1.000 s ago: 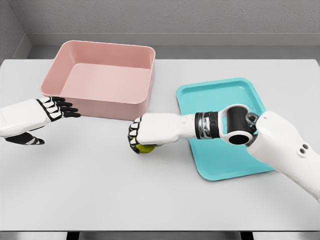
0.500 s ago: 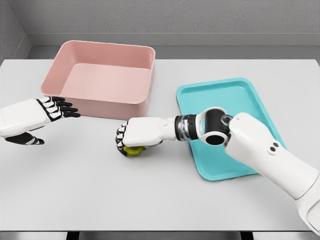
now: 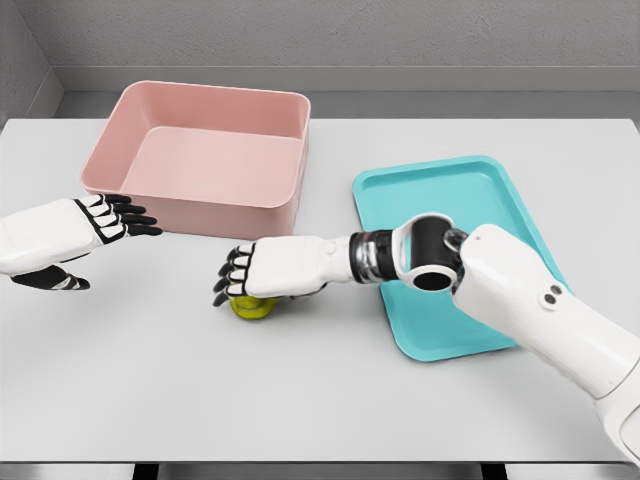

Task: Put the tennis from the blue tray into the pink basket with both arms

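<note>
A yellow-green tennis ball (image 3: 253,306) lies on the white table, in front of the pink basket (image 3: 262,207). My right hand (image 3: 234,277) hovers just over the ball with its fingers spread flat, and its palm hides the ball's top. The right arm stretches leftward across the near-left part of the blue tray (image 3: 480,185), which holds nothing. At the left edge of the head view my left hand (image 3: 112,222) hangs over the table next to the basket's near-left corner, fingers straight and holding nothing.
The pink basket is deep, with tall walls, and stands at the back left. The tray lies flat at the right. The table's front edge (image 3: 320,463) runs along the bottom.
My right hand carried the ball leftward away from the tray, then uncurled its fingers, leaving the ball on the table beneath it. The left hand has barely moved.
</note>
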{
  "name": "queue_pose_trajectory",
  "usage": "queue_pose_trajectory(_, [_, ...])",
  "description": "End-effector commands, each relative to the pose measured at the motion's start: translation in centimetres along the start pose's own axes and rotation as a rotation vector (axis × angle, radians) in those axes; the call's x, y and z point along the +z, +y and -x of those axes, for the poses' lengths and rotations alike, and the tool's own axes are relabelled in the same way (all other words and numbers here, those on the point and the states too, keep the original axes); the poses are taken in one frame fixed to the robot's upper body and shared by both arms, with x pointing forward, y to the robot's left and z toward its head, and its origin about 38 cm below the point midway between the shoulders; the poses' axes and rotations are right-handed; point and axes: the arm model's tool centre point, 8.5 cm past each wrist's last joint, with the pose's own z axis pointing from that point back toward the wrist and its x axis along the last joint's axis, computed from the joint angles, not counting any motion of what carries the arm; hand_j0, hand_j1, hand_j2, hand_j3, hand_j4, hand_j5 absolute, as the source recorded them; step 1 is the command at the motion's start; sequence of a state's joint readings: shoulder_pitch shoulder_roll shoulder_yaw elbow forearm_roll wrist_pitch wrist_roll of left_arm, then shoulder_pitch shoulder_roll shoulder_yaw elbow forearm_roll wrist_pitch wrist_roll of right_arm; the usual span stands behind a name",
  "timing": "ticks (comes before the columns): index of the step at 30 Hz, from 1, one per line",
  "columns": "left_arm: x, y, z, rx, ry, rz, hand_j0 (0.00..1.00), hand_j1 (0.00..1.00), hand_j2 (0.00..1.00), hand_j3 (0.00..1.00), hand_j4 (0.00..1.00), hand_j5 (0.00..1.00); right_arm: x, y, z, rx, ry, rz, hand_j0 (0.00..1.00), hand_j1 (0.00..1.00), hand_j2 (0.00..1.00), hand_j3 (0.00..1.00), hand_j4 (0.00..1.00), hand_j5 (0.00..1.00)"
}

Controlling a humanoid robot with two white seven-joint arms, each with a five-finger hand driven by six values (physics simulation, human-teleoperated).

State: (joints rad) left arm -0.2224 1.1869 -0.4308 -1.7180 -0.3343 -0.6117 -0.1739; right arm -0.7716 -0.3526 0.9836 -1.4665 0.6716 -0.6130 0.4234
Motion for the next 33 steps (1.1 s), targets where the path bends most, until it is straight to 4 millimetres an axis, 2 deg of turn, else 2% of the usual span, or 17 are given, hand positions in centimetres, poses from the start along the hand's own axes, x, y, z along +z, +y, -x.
queue_pose_trajectory(1, [0.1,0.0,0.1,0.005,0.002,-0.002,1.00,1.00,1.00,1.00,1.00,1.00,2.7,-1.7,-0.1,0.061,0.024,0.030,1.00,1.00,1.00,1.00,1.00,1.00])
queue_pose_trajectory(4, [0.0,0.1,0.0,0.004,0.001,-0.004,1.00,1.00,1.00,1.00,1.00,1.00,8.0,-4.3,0.0,0.153,0.094,0.044,1.00,1.00,1.00,1.00,1.00,1.00])
queue_pose_trajectory(6, [-0.5,-0.3,-0.1,-0.012,-0.003,0.001,1.00,1.00,1.00,1.00,1.00,1.00,9.6,-5.7,-0.4,0.194,0.113,0.070,1.00,1.00,1.00,1.00,1.00,1.00])
queue_pose_trajectory(9, [-1.7,-1.3,-0.6,-0.046,-0.014,0.009,1.00,1.00,1.00,1.00,1.00,1.00,13.3,-7.4,1.3,0.185,0.218,0.166,1.00,1.00,1.00,1.00,1.00,1.00])
queue_pose_trajectory(11, [-2.6,-1.8,-1.1,-0.060,-0.025,0.005,1.00,1.00,1.00,1.00,1.00,1.00,17.1,-7.8,2.2,0.147,0.298,0.233,1.00,1.00,1.00,1.00,1.00,1.00])
queue_pose_trajectory(13, [-3.0,-2.0,-1.3,-0.057,-0.031,0.009,1.00,1.00,1.00,1.00,1.00,1.00,22.4,-8.1,2.8,0.098,0.379,0.298,1.00,1.00,1.00,1.00,1.00,1.00])
queue_pose_trajectory(14, [-3.2,-1.9,-1.6,-0.061,-0.043,0.009,1.00,1.00,1.00,1.00,1.00,1.00,25.4,-7.9,2.8,0.060,0.425,0.340,1.00,1.00,1.00,1.00,1.00,1.00])
queue_pose_trajectory(15, [-3.3,-1.8,-1.9,-0.065,-0.052,0.008,1.00,1.00,1.00,1.00,1.00,1.00,27.0,-7.4,2.6,0.035,0.457,0.369,1.00,1.00,1.00,1.00,1.00,1.00])
queue_pose_trajectory(17, [-3.5,-1.6,-2.4,-0.071,-0.069,0.003,1.00,1.00,1.00,1.00,1.00,1.00,29.8,-5.0,2.1,-0.024,0.545,0.408,1.00,1.00,1.00,1.00,1.00,1.00])
queue_pose_trajectory(18, [-3.6,-1.5,-2.6,-0.073,-0.075,0.000,1.00,1.00,1.00,1.00,1.00,1.00,31.1,-3.1,1.5,-0.078,0.584,0.436,1.00,1.00,1.00,1.00,1.00,1.00])
queue_pose_trajectory(21, [-3.9,-1.1,-3.5,-0.085,-0.102,-0.010,1.00,1.00,1.00,1.00,1.00,1.00,31.7,-0.2,0.5,-0.175,0.607,0.475,1.00,1.00,1.00,1.00,1.00,1.00])
queue_pose_trajectory(22, [-4.0,-1.0,-3.5,-0.086,-0.103,-0.013,1.00,1.00,1.00,1.00,1.00,1.00,31.3,0.7,0.3,-0.204,0.609,0.487,1.00,1.00,1.00,1.00,1.00,1.00])
queue_pose_trajectory(27, [-5.2,-1.6,-4.3,-0.067,-0.130,-0.011,1.00,1.00,1.00,1.00,1.00,1.00,30.4,3.6,0.2,-0.294,0.625,0.506,1.00,1.00,1.00,1.00,1.00,1.00])
queue_pose_trajectory(30, [-5.8,-1.5,-4.5,-0.065,-0.139,-0.022,1.00,1.00,1.00,1.00,1.00,1.00,30.1,4.2,0.0,-0.315,0.621,0.511,1.00,1.00,1.00,1.00,1.00,1.00])
queue_pose_trajectory(33, [-7.4,-1.8,-5.4,-0.080,-0.185,0.004,1.00,1.00,1.00,1.00,1.00,1.00,30.2,4.7,0.1,-0.332,0.629,0.508,1.00,1.00,1.00,1.00,1.00,1.00])
